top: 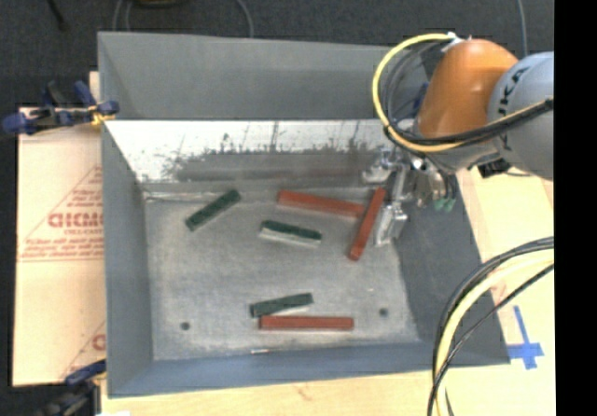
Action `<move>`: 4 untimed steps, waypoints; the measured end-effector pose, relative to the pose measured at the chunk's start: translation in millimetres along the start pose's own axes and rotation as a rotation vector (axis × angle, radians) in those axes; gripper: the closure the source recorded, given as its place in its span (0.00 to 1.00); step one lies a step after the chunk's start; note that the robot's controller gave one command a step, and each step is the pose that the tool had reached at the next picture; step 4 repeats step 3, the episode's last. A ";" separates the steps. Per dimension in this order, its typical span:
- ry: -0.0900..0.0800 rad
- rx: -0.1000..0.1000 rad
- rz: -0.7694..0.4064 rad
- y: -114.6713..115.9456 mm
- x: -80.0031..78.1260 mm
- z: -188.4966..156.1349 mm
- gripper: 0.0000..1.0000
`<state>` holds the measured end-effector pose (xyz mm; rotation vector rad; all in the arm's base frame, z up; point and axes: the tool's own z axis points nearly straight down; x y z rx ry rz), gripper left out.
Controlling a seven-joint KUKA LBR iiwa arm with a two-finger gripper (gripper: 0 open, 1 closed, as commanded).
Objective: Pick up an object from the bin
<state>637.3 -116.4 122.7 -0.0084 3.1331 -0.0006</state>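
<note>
My gripper (392, 214) hangs at the right side of the bin, close to the right wall. Right against its left side is a red-brown bar (365, 228), standing steeply slanted, its top end near the gripper. A second red-brown bar (319, 204) lies flat just left of that top end. A green bar with a pale edge (290, 234) rests a little further left.
A dark green bar (212, 210) lies at the back left. Near the front sit another dark green bar (282, 305) and a red-brown bar (307, 322), side by side. The arm with its orange cover and looped cables comes in over the right rim.
</note>
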 end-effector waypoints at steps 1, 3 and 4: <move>-0.004 0.000 0.097 24.0 -19.2 46.7 1.00; -0.006 0.002 0.098 10.3 -18.0 -135.8 1.00; -0.006 0.002 0.098 10.3 -18.0 -135.8 1.00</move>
